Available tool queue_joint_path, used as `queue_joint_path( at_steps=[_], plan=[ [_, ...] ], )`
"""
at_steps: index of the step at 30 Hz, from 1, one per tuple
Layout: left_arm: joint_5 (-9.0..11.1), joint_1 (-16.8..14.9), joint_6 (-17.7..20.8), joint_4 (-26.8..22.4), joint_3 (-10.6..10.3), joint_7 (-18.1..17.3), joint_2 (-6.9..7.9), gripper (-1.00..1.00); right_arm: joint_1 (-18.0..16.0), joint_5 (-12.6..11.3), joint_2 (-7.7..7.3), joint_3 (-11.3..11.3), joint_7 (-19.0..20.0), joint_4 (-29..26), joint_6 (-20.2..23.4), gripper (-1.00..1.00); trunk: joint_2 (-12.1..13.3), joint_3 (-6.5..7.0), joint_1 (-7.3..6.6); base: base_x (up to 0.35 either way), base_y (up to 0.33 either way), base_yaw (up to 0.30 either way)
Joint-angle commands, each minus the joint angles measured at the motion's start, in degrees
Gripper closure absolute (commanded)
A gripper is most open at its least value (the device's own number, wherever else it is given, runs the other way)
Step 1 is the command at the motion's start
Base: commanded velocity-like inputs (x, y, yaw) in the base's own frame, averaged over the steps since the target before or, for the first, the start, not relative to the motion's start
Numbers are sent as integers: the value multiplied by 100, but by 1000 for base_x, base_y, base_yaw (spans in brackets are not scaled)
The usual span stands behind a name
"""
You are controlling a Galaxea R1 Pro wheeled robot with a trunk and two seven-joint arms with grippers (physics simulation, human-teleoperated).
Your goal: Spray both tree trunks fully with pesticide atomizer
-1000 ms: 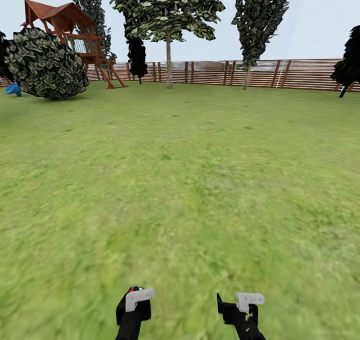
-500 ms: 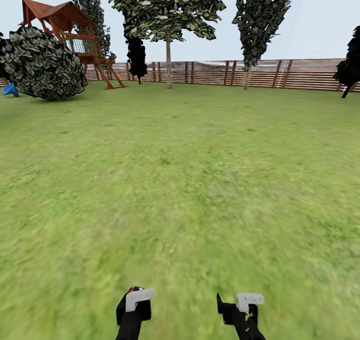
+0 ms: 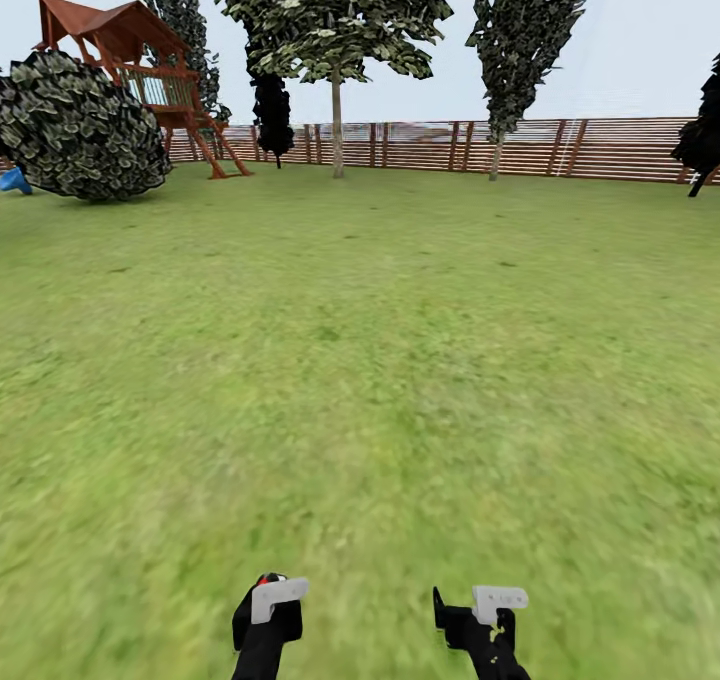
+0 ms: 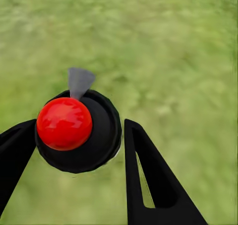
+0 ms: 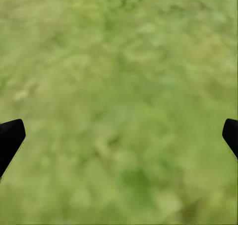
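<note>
1. Far left, at the back of the lawn (image 3: 380, 360): a round leafy bush (image 3: 85, 125) with a wooden play tower (image 3: 140, 50) behind it.
2. Low at the left: left gripper (image 3: 270, 592), seen closer from its wrist camera (image 4: 79, 123), closed around the pesticide atomizer (image 4: 101, 140). That is a round black body with a red knob and a grey nozzle, one finger on each side (looks like a firm hold, though contact on the far finger is hard to judge).
3. Centre, far off by the fence (image 3: 600, 148): a leafy thin-stemmed tree (image 3: 337, 110), and another to its right (image 3: 495, 150).
4. Low at the right: right gripper (image 3: 490, 598), fingers spread wide at the edges of its wrist view (image 5: 119, 130), holding nothing, with bare grass between them.
5. Step in hand, as judged: pick-up done, now crossing the garden towards the trees to be sprayed.
6. Next move calls for driving on until a thick mottled trunk is near, then raising the left arm and aiming the nozzle at the bark.
</note>
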Motion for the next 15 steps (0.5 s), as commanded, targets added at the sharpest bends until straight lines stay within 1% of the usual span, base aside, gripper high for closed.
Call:
queue_joint_path(
  at_steps=[1, 7, 15],
  plan=[
    [55, -7, -40, -3, -29, 34, 7, 100, -1, 13, -1, 12, -35, -9, 37, -100, -2, -5, 2, 335, 0, 0],
    [53, -7, -41, -3, -29, 34, 7, 100, -1, 13, -4, 73, -35, -9, 37, -100, -2, -5, 2, 335, 0, 0],
    [55, -7, -41, -3, -29, 34, 7, 100, -1, 13, -4, 83, -36, -9, 37, -100, -2, -5, 2, 335, 0, 0]
  ],
)
